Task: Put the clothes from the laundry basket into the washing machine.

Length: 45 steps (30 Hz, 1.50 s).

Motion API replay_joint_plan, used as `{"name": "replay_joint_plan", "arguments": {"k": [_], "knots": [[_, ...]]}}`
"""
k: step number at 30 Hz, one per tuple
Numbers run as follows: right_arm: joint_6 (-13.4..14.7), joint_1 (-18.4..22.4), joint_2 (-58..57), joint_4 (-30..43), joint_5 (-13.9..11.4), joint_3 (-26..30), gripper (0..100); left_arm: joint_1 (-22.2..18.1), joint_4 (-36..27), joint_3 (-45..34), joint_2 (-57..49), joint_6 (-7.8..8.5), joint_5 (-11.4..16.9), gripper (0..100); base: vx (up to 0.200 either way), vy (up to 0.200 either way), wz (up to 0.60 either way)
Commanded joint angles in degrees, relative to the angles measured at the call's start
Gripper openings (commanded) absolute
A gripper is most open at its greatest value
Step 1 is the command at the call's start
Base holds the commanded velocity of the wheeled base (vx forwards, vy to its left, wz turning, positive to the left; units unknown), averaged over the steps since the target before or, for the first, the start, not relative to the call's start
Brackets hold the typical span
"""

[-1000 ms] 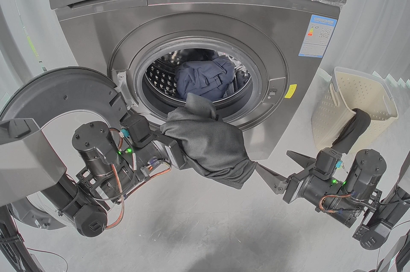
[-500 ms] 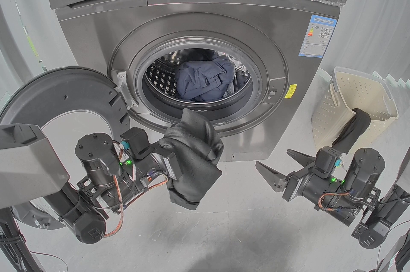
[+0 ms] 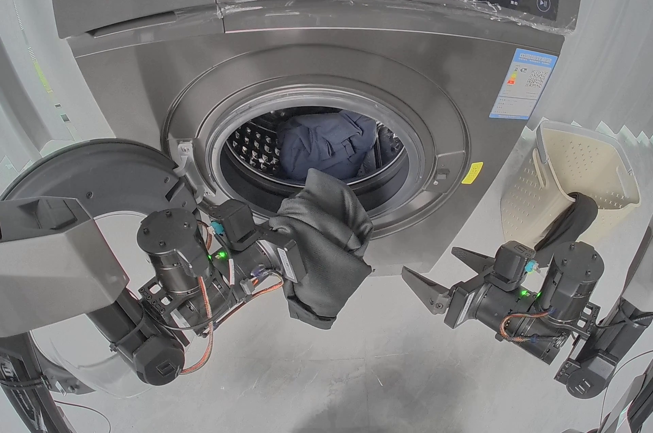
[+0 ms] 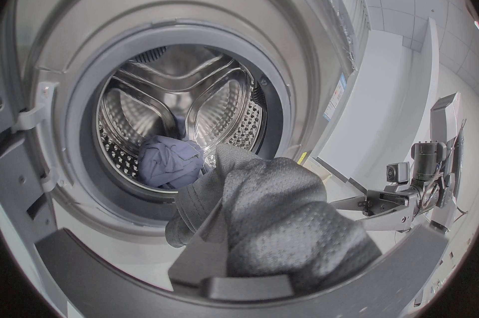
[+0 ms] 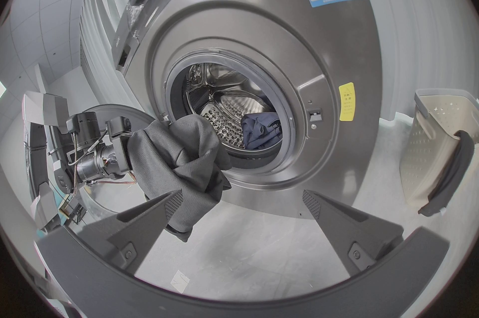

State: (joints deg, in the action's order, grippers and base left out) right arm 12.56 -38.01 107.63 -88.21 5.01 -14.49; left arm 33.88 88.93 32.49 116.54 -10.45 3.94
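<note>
1. Plainly, the left hand [image 3: 307, 255] is pinching a grey garment [image 3: 333, 237] at the lower centre of the head view, in front of the lower rim of the washing machine's [image 3: 381, 47] round opening. The cloth drapes over the hand and hides most of it. In the left wrist view only one finger [image 4: 199, 251] shows beneath the folds.
2. It cannot be told whether the garment's upper tip touches the rim or hangs just short of it. Its lower folds hang free above the floor [image 3: 381, 366].
3. Inside the drum [image 4: 199, 84] a navy garment [image 3: 326, 142] lies bunched low down. In the head view the grey cloth cuts off its lower edge.
4. The door [image 3: 102, 176] stands swung open at the left of the head view, partly hidden behind the left arm.
5. The right hand [image 3: 435, 268] sits at the lower right, fingers spread wide with nothing between them, apart from the grey garment.
6. The laundry basket [image 3: 585, 162] stands at the right edge, just beside the machine. A dark garment [image 3: 571, 223] hangs over its front rim, with its lower end hidden behind the right arm. The basket's bottom is out of sight.
</note>
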Motion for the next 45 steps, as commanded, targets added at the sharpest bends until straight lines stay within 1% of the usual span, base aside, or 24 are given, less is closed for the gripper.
{"name": "replay_joint_plan", "arguments": {"k": [1, 3, 6, 16, 18, 19, 22, 23, 29, 33, 34, 36, 40, 42, 45], "knots": [[0.01, -0.4, 0.39, -0.03, 0.0, 0.26, 100, 0.31, 0.1, 0.12, 0.53, -0.01, 0.02, 0, 0.2, 0.0, 0.0], [0.01, -0.57, 0.39, -0.03, 0.0, 0.43, 100, 0.84, 0.1, 0.03, 0.62, -0.1, -0.07, 0, 0.2, 0.0, 0.0], [-0.08, -0.75, 0.39, -0.03, 0.0, 0.43, 100, 1.54, 0.1, 0.12, 1.58, 0.08, -0.25, 0, 0.0, 0.0, 0.0], [-0.08, -0.66, 0.21, -0.03, 0.0, 1.31, 100, 1.98, 0.19, 0.12, 2.29, 0.16, -0.6, 0, 0.0, 0.0, 0.0], [-0.08, -0.66, 0.21, -0.03, 0.0, 1.05, 100, 2.33, 0.19, -0.23, 2.73, 0.25, -1.3, 0, 0.0, 0.0, 0.0], [0.01, -0.66, 0.3, -0.03, 0.0, 0.87, 100, 2.51, 0.28, -0.41, 3.08, 0.52, -2.09, 0, 0.0, 0.0, 0.0], [0.1, -0.31, 0.39, -0.03, 0.0, 0.43, 100, 2.6, 0.28, -0.06, 3.52, 0.52, -4.64, 0, 0.0, 0.0, 0.0], [0.19, -0.4, 0.56, -0.12, 0.0, 0.78, 100, 2.33, 0.28, 0.12, 3.34, 0.43, -4.82, 0, 0.0, 0.0, 0.0], [0.8, -0.66, 0.74, -0.12, 0.18, 0.96, 100, 0.31, 0.19, 1.26, 2.29, -0.89, -4.38, 0, 0.0, 0.0, 0.0], [1.33, -0.75, 0.21, -0.12, 0.26, 1.57, 100, 0.31, 0.19, 1.7, 2.11, -0.89, -4.29, 0, 0.0, 0.0, 0.0], [1.42, -0.75, -0.76, -0.12, 0.88, 1.75, 100, 0.4, 0.19, 1.35, 2.02, -0.98, -4.29, 0, 0.0, 0.0, 0.0], [1.68, -0.66, -1.99, -0.03, 1.32, 1.57, 100, 0.75, 0.19, 1.53, 2.37, -1.07, -4.29, 0, 0.0, 0.0, 0.0], [2.12, -0.13, -2.95, -0.03, 1.32, 1.4, 100, 0.75, 0.19, 1.88, 2.81, -1.15, -4.2, 0, 0.0, 0.0, 0.0], [2.21, 0.13, -4.36, -0.03, 1.41, 1.84, 100, 1.01, 0.1, 3.28, 4.04, -1.42, -3.67, 0, 0.0, 0.0, 0.0], [2.3, 0.13, -4.89, -0.03, 1.49, 2.1, 100, 0.66, 0.1, 6.18, 5.71, -1.51, -3.85, 0, 0.0, 0.0, 0.0]]}}
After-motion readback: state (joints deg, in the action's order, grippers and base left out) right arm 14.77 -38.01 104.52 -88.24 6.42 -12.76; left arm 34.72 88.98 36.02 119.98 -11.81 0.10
